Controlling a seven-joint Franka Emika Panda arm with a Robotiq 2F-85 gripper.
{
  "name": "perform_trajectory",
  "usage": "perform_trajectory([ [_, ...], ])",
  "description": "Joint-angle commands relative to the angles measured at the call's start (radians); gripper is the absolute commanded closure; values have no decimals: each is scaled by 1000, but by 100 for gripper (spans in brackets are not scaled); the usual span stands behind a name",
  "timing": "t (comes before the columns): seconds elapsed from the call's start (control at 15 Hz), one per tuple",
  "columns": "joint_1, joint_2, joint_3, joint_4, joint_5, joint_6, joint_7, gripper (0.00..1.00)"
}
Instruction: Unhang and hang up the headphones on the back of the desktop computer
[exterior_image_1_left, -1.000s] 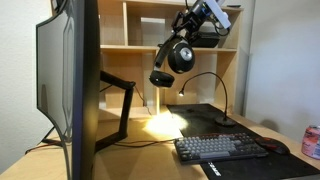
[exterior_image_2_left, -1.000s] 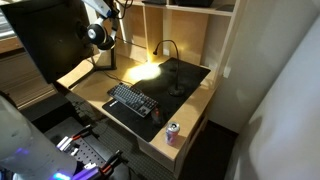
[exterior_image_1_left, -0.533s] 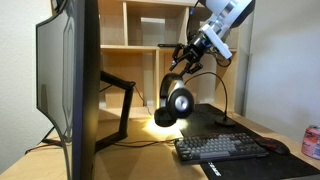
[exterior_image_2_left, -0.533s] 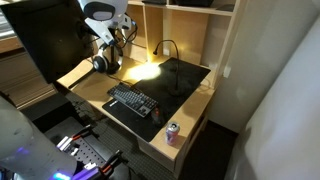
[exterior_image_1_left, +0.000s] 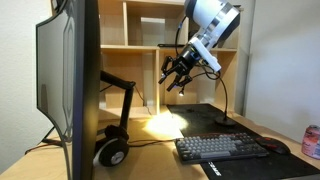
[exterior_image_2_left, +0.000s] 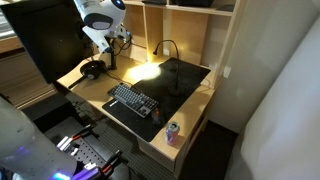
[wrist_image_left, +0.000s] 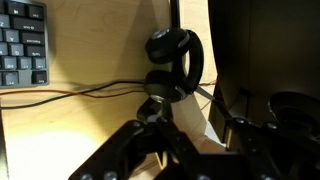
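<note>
**Headphones down on the worktop, pincer empty above**

The black over-ear headphones (exterior_image_1_left: 111, 151), with round cups ringed in silver-grey and an arched band, lie on the pale wooden worktop (exterior_image_1_left: 158, 166) at the foot of the black angled stand arm (exterior_image_1_left: 121, 96) of the big, thin, dark flat-panel desktop computer (exterior_image_1_left: 62, 75). Half a second earlier they dangled beneath the pincer (exterior_image_1_left: 176, 80), which now hangs well above them with its dark metal fingers apart and nothing between them. In the wrist view the headphones (wrist_image_left: 176, 62) rest beside thin dark cables (wrist_image_left: 70, 92), and the screen's edge hides part of the band in an exterior view. A black keyboard (exterior_image_1_left: 221, 148) sits nearby.
</note>
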Motion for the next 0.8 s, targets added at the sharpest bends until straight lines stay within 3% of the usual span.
perform_trajectory([
  [0.0, -3, -11, 2, 12, -41, 4, 32, 32],
  [0.07, -4, -15, 0, 15, -66, -3, 51, 31],
  [0.27, -3, -42, 0, 17, -133, -21, 81, 11],
  [0.33, -4, -16, 2, 19, -100, -3, 58, 30],
  [0.47, -3, -28, 1, 20, -119, -4, 67, 15],
  [0.53, -3, -32, 1, 20, -121, -4, 68, 1],
  [0.73, 2, -21, 5, 22, -200, -10, 94, 0],
])
